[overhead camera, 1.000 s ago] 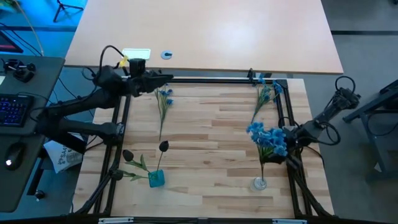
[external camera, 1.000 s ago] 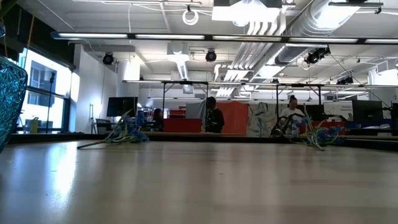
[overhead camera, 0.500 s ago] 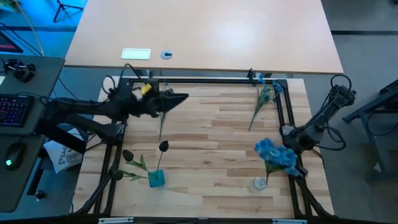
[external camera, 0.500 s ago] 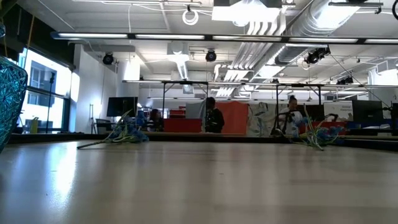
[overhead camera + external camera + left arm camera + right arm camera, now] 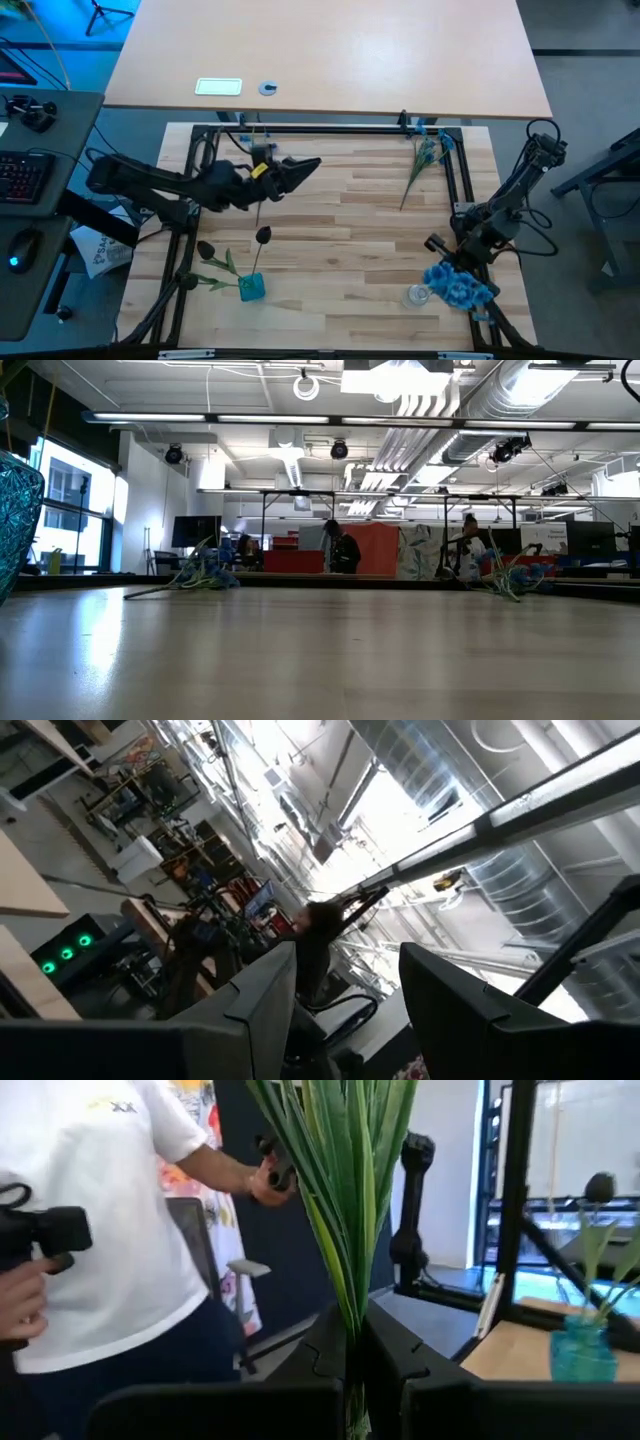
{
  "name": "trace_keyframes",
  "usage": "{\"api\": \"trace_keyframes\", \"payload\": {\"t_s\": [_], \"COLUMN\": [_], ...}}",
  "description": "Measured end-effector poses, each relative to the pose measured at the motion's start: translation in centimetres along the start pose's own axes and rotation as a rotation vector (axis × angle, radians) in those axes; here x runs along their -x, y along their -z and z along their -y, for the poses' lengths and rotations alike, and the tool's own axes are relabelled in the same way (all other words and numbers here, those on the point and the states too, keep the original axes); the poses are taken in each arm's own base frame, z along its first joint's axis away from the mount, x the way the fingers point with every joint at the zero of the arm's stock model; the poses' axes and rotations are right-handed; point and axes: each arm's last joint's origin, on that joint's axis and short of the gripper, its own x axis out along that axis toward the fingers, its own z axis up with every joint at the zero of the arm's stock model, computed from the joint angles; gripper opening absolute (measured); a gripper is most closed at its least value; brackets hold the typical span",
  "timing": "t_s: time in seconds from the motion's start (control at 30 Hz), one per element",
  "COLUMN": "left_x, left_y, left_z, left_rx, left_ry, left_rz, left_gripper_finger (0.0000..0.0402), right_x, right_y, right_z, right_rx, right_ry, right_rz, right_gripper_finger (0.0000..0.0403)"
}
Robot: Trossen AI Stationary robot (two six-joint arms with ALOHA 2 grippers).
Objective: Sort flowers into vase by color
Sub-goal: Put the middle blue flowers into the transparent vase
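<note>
My right gripper is shut on a bunch of blue flowers, whose blossoms hang beside the clear vase at the near right. Whether the stems reach into that vase I cannot tell. My left gripper is open with nothing between its fingers, above the table left of centre. Under the left arm a green stem lies on the wood, its blossoms partly hidden. A dark bud stands with its stem in the blue vase. Another blue sprig lies at the far right. My right gripper pinches the bunch's green stems and long leaves between its two fingers. The leaves run straight out from between the fingers in the right wrist view. In the high view the blossoms sit past the fingertips toward the table's near edge, over the wood.
A second dark bud with leaves leans left out of the blue vase. Black frame rails run round the wooden top. A person in a white shirt stands beyond the table, holding handles. The middle of the wood is bare.
My left gripper has swung from the far left corner toward the table's middle, sinking a little, and now partly covers the blue sprig's blossoms. My right gripper has rolled and carried the blue bunch toward the near edge; the blossoms have gone from beyond the clear vase to beside it.
</note>
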Motion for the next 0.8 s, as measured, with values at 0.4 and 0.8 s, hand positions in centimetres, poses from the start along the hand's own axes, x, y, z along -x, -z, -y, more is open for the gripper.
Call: {"api": "trace_keyframes", "payload": {"t_s": [0.4, 0.8], "left_x": [-0.02, -0.02], "left_y": [0.20, 0.17], "left_z": [-0.19, -0.25], "left_rx": [-0.003, 0.010], "left_ry": [-0.047, -0.063], "left_rz": [0.037, 0.049], "left_gripper_finger": [0.0168, 0.0168], "right_x": [0.01, -0.82], "right_y": [0.01, 0.19], "right_z": [0.13, 0.10], "right_rx": [0.045, 0.037], "right_ry": [0.039, 0.039], "right_rz": [-0.001, 0.020], "right_gripper_finger": [0.0000, 0.0000]}}
